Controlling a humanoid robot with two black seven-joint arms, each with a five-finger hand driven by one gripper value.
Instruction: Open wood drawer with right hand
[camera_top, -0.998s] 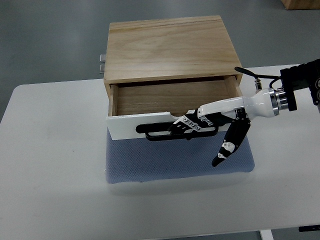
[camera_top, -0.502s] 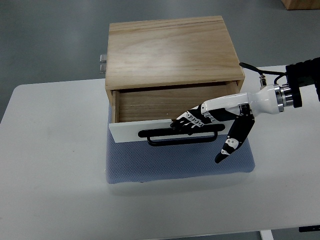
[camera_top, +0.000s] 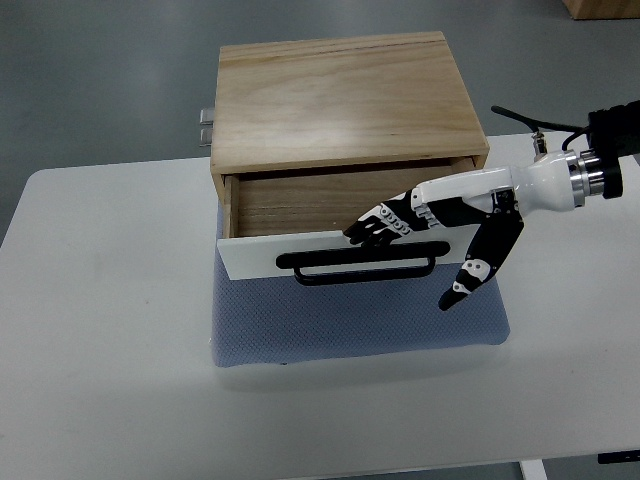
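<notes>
A light wood drawer box (camera_top: 345, 95) stands on a blue-grey mat (camera_top: 350, 325) on the white table. Its drawer is pulled partway out, showing the wooden inside (camera_top: 300, 200). The white drawer front (camera_top: 250, 258) carries a black bar handle (camera_top: 360, 266). My right hand (camera_top: 385, 222) comes in from the right edge on a white forearm. Its fingers (camera_top: 372, 228) lie stretched out over the top edge of the drawer front, above the handle, holding nothing. The thumb (camera_top: 470, 280) hangs down over the mat, clear of the handle.
The white table (camera_top: 110, 330) has bare surface left of and in front of the mat. A metal fitting (camera_top: 204, 124) sticks out at the box's back left. Grey floor lies beyond the table's far edge.
My right hand has drawn up a little, its fingers still over the drawer front's top edge. The drawer stays open.
</notes>
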